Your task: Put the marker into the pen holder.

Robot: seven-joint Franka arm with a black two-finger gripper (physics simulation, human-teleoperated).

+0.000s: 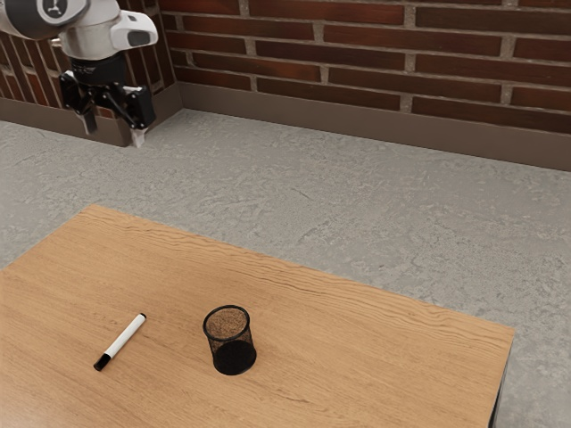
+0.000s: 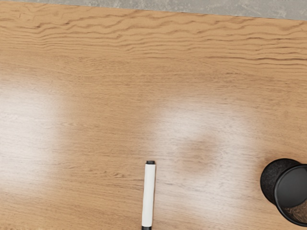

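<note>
Looks like step zero. See marker [image 1: 120,341] lying flat on tabletop [image 1: 357,374], lower left of exterior view, outside upright pen holder [image 1: 234,355]. See tool [image 1: 113,135] at upper left, spread apart, empty. Need to reach, grasp, lift, carry, insert.

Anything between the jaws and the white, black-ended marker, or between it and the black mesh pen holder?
Nothing visible either way. The open jaws hang high above the wooden tabletop; the white, black-ended marker lies beside the upright black mesh pen holder.
</note>
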